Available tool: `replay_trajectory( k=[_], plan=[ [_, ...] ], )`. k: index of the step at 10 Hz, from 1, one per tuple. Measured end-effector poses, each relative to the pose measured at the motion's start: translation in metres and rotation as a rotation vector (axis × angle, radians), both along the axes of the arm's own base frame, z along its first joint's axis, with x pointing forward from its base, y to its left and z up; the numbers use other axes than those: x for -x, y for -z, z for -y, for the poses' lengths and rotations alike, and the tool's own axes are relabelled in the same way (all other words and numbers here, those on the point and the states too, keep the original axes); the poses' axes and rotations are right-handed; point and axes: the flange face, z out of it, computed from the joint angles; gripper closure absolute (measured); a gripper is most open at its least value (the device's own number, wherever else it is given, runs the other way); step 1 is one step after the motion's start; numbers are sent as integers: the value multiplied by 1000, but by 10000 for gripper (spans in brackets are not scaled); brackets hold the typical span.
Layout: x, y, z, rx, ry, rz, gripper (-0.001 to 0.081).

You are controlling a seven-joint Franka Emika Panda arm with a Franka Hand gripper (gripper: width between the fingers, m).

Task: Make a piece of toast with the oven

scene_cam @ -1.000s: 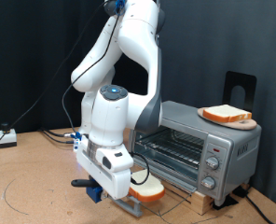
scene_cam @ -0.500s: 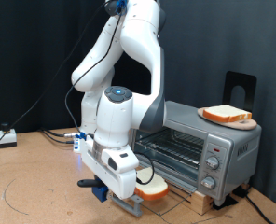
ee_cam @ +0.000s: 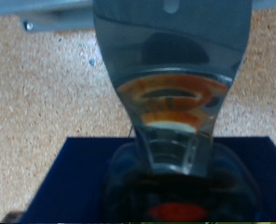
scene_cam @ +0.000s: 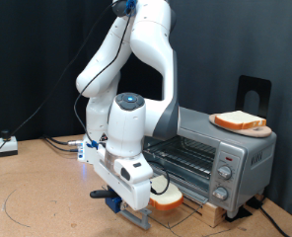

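A slice of toast (scene_cam: 166, 198) sits low in front of the oven (scene_cam: 207, 156), its pale face and brown crust showing just beside the white hand of the arm (scene_cam: 126, 109). The jaws (scene_cam: 144, 209) are down at that slice, on the side of it towards the exterior view's left, and the bread looks to lie on the spatula they hold. The fingers do not pinch the bread itself, though the hand's body hides the tips in the exterior view. The wrist view gives only a blurred shiny metal surface (ee_cam: 171, 84) with an orange glow reflected in it, above a dark blue block (ee_cam: 82, 177) and speckled tan counter (ee_cam: 35, 93).

Beyond the slice, away from the jaws towards the exterior view's right, the oven stands with its glass door dropped open and the wire rack visible inside. Its two knobs (scene_cam: 225, 174) run down the front panel. A second slice (scene_cam: 238, 120) rests on a wooden board (scene_cam: 256, 130) on the oven's roof, well above the jaws and apart from them. The oven stands on a wooden base (scene_cam: 220, 210) on the counter.
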Motion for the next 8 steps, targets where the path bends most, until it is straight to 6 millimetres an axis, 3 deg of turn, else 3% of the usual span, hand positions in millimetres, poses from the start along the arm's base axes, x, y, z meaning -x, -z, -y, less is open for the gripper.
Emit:
replay_trajectory(
  k=[8],
  plan=[
    [17, 6, -54, -85, -30, -15, 410]
  ],
)
